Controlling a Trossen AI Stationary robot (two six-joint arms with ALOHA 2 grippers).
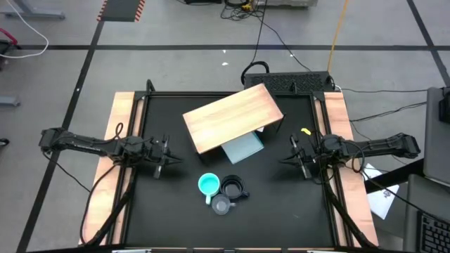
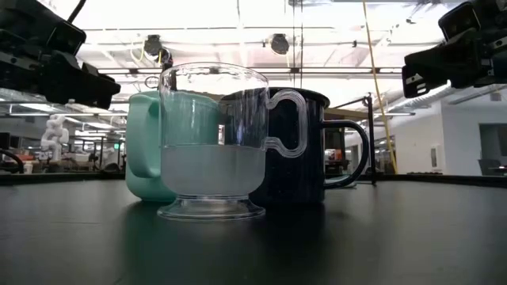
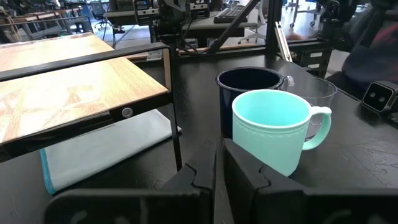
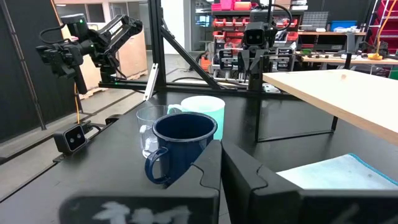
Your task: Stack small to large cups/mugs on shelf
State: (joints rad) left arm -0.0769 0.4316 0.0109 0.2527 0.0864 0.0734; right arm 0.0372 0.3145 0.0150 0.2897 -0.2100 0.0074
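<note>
Closest to my low camera is the glass cup (image 2: 212,142), standing upright on the black table (image 2: 412,237), and it covers much of what sits behind it. The turquoise mug (image 2: 146,146) shows only at its 9 o'clock side, and the black mug (image 2: 317,146) at 3 o'clock, its handle sticking out clear. I cannot tell from here whether the three touch.

From overhead I see the turquoise mug (image 1: 208,185), black mug (image 1: 233,187) and glass cup (image 1: 221,205) bunched tight at the table's 6 o'clock. The shelf (image 1: 233,117) sits toward 12 o'clock, turned askew, and nothing stands on its wooden top. It hides most of the blue-grey sheet (image 1: 243,147), which pokes out from under its near edge.

My left gripper (image 1: 169,160) hangs at 9 o'clock and my right gripper (image 1: 287,160) at 3 o'clock, both well apart from the mugs. Each has its fingers pressed together on nothing, as the wrist cameras show (image 3: 219,168) (image 4: 219,163).

Open black tabletop lies between each gripper and the cluster, and along the front edge.
</note>
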